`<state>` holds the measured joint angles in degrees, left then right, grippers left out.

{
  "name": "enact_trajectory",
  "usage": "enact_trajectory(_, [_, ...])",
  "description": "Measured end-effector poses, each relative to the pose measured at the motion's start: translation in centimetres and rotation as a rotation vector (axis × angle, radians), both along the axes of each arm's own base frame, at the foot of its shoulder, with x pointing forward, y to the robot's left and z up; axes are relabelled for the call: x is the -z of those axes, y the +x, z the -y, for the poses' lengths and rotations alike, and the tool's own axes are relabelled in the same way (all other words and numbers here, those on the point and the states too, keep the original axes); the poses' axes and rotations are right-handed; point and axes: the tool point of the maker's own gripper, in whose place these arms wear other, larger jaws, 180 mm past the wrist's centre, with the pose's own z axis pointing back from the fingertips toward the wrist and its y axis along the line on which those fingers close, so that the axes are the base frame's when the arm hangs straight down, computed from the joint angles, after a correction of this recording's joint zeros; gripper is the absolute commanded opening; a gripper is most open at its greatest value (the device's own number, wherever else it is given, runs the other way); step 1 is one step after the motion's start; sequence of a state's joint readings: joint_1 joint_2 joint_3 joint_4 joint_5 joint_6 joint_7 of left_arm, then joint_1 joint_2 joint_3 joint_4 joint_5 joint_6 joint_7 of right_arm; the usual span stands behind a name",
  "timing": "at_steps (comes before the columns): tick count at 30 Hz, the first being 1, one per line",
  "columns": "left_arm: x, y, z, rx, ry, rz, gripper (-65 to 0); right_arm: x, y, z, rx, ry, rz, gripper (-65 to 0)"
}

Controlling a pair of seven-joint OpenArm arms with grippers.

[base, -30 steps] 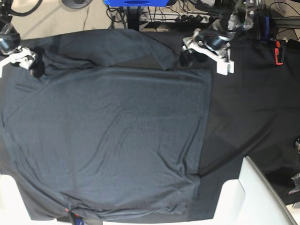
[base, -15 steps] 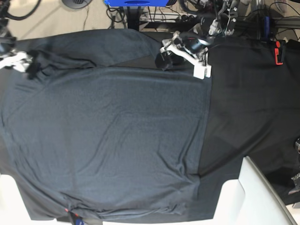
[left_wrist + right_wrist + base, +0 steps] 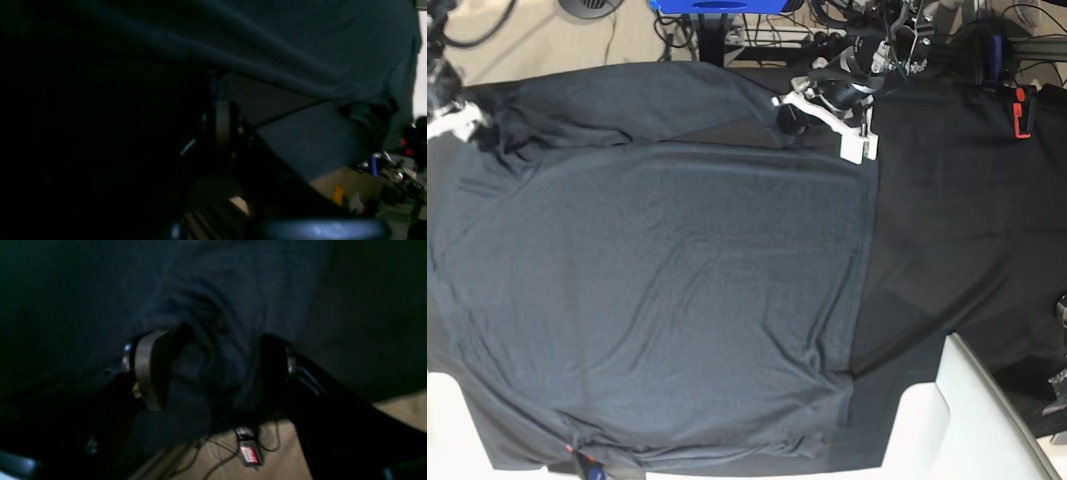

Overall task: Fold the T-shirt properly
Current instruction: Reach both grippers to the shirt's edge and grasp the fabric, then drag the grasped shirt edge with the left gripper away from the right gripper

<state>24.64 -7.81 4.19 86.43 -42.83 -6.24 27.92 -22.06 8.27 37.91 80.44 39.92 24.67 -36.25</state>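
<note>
Base view: thin knit T-shirt (image 3: pixel 657 300) — smooth, softly wrinkled.

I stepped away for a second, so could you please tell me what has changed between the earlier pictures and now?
The left tool moved in from the black tablecloth to the end of the sleeve lying along the top of the T-shirt and shut there. The right tool shifted toward the table's far edge at the shoulder corner, its fingers closing around a bunch of fabric. The shirt body stayed flat where it was.
</note>
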Motion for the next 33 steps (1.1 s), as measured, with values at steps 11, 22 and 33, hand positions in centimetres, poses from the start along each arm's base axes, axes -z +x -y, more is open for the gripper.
enact_trajectory(11, [-1.4, -0.1, -0.3, 0.016, 0.007, 0.033, -65.0, 2.0, 0.3, 3.0, 0.033, 0.017, -0.057, -27.6])
enact_trajectory(22, [-1.4, -0.2, 0.0, 0.021, 0.001, 0.031, -65.0, 2.9, 0.6, 2.8, 0.052, 0.043, -0.058, -30.2])
enact_trajectory(33, [-1.5, 0.0, 0.2, 0.025, 0.000, 0.036, -65.0, 3.5, -0.2, 2.9, 0.086, 0.051, -0.114, -64.5])
